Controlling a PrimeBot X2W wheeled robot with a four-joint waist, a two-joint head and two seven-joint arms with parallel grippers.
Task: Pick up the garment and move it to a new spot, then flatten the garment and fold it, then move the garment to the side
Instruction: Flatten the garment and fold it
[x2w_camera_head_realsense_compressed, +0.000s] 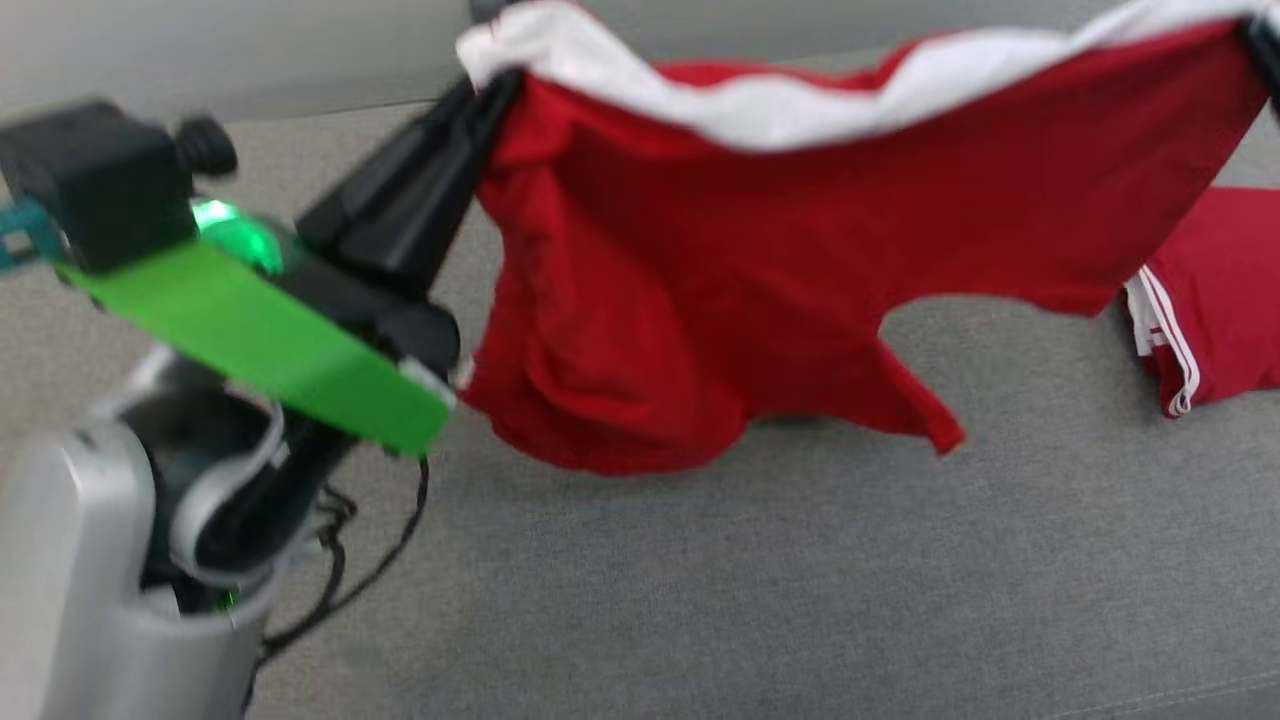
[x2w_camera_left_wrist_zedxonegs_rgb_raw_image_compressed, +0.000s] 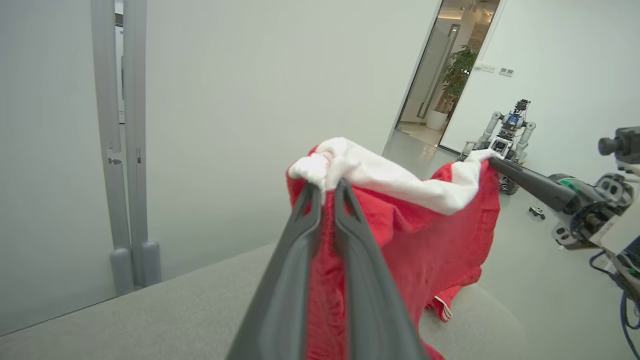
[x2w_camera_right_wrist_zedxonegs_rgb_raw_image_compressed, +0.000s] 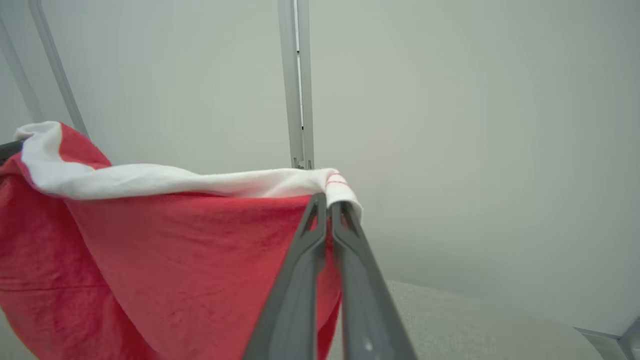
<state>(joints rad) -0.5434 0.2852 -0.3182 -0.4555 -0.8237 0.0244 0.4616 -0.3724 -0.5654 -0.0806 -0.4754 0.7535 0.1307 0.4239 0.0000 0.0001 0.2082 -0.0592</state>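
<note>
A red garment (x2w_camera_head_realsense_compressed: 760, 290) with a white band along its top hangs stretched in the air above the grey surface (x2w_camera_head_realsense_compressed: 800, 580). My left gripper (x2w_camera_head_realsense_compressed: 495, 85) is shut on its left top corner. At the head view's top right edge, my right gripper (x2w_camera_head_realsense_compressed: 1262, 45) is shut on the other corner. In the left wrist view the two fingers (x2w_camera_left_wrist_zedxonegs_rgb_raw_image_compressed: 327, 192) pinch the bunched white edge of the garment (x2w_camera_left_wrist_zedxonegs_rgb_raw_image_compressed: 430, 250), and the right gripper (x2w_camera_left_wrist_zedxonegs_rgb_raw_image_compressed: 492, 161) shows across from them. The right wrist view has my right gripper (x2w_camera_right_wrist_zedxonegs_rgb_raw_image_compressed: 327, 202) clamped on the white band of the garment (x2w_camera_right_wrist_zedxonegs_rgb_raw_image_compressed: 165, 260).
A second red cloth with white stripes (x2w_camera_head_realsense_compressed: 1215, 300) lies on the grey surface at the right. Pale walls and a door frame (x2w_camera_left_wrist_zedxonegs_rgb_raw_image_compressed: 125, 150) stand behind. Another robot (x2w_camera_left_wrist_zedxonegs_rgb_raw_image_compressed: 507, 135) is parked on the floor by a doorway.
</note>
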